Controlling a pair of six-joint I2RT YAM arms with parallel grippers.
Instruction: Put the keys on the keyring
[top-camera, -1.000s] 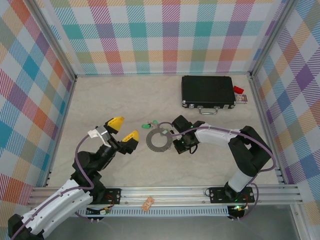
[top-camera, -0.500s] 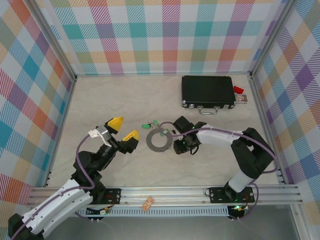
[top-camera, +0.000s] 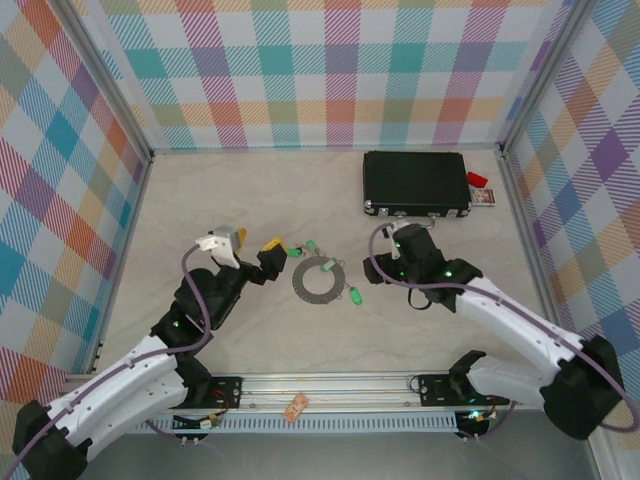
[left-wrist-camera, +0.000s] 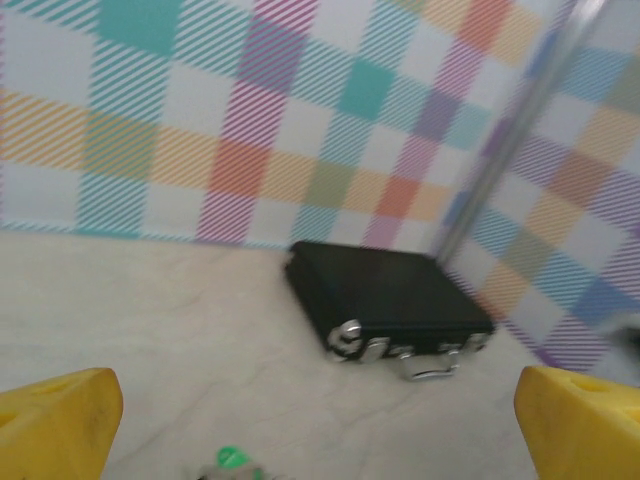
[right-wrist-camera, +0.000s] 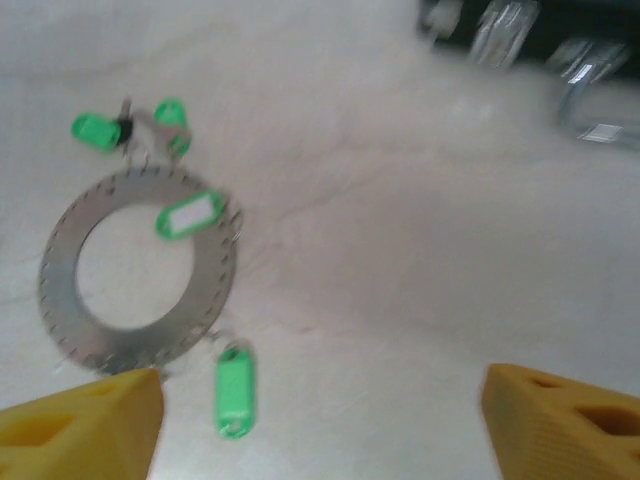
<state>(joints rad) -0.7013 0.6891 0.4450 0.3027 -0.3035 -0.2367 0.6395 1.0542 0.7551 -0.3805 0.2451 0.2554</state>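
Your keyring (top-camera: 299, 283) lay flat on the table (top-camera: 230, 190), about midway between the two arms, with its centre open and bare. Four keys (right-wrist-camera: 188, 215) with green heads were gathered around it. One rested across the upper right of the grey band, and you could not tell whether it was threaded on or just lying there. A second key (right-wrist-camera: 233, 390) lay on the table just off the ring's lower right edge. The other two sat close together just past the ring's far left side, near the band.

Your right gripper (right-wrist-camera: 325, 420) hung over the table to the right of the ring, on the near side of the black case (top-camera: 416, 182). Its yellow fingers (right-wrist-camera: 85, 420) were spread wide, with nothing between them.

Your left gripper (top-camera: 254, 240) was just left of the ring, near the pair of keys. It too was fully spread and empty. In its wrist view a green key head (left-wrist-camera: 232, 458) showed low between the fingertips, with the case beyond it against the plaid wall (left-wrist-camera: 250, 120). A small red item (top-camera: 476, 179) lay at the case's right end.
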